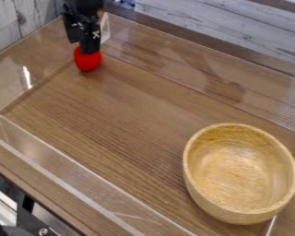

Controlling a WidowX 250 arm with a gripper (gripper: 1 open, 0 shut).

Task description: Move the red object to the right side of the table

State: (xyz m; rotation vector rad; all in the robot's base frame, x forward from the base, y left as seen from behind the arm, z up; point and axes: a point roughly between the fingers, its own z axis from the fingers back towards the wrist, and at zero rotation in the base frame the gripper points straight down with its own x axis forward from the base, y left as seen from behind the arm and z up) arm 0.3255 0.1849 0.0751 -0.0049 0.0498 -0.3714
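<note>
The red object [88, 61], a small round red toy fruit, rests on the brown wood-grain table [137, 111] at the far left. My black gripper [84, 41] hangs straight down directly over it, its open fingers reaching the fruit's top. The fruit's upper part is hidden behind the fingers, and I cannot tell whether they touch it.
A round light wooden bowl [241, 172] sits at the near right of the table. Low clear acrylic walls [64, 180] edge the tabletop. Pale wooden planks [224, 18] form the backdrop beyond the far wall.
</note>
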